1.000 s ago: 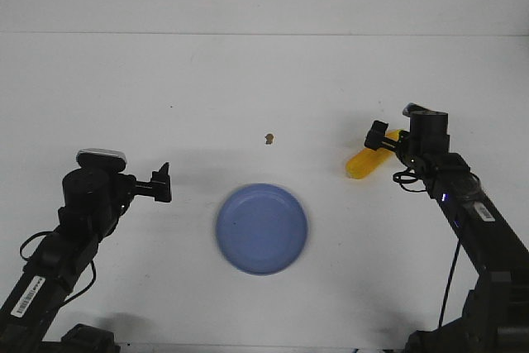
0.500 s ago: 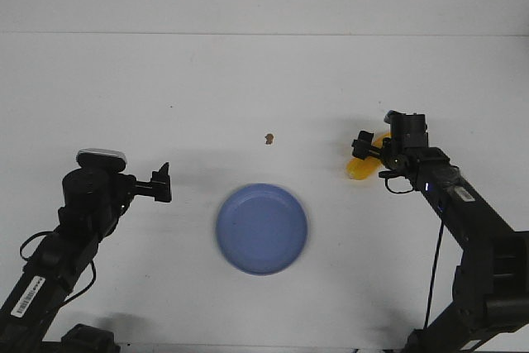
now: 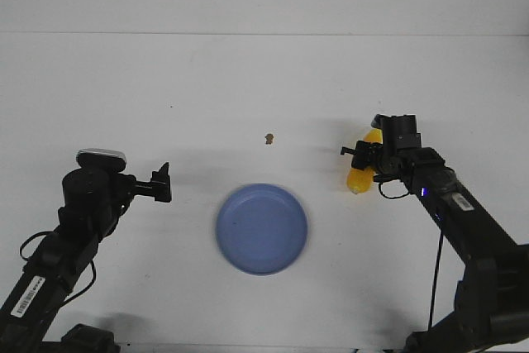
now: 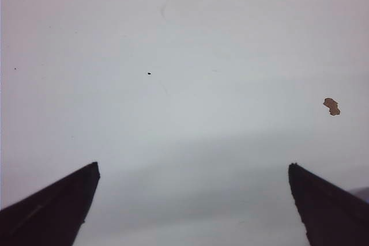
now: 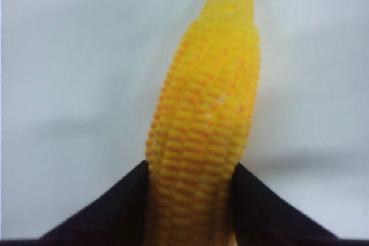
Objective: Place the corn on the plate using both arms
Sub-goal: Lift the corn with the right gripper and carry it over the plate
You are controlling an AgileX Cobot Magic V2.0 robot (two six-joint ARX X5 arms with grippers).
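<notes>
We saw the corn (image 5: 204, 119), bright yellow, kerneled, tapered, clamped in the right gripper (image 3: 361, 155) right of the round blue plate (image 3: 261, 228). The left gripper (image 3: 163, 182) hung spread wide over the white desk (image 3: 207, 88).

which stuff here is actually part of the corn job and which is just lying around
Part of the job:
- corn, clamped in the right gripper
- plate, nothing on it
- left gripper, open and holding nothing

Just lying about:
- small brown crumb on the table
- tiny dark speck
</notes>
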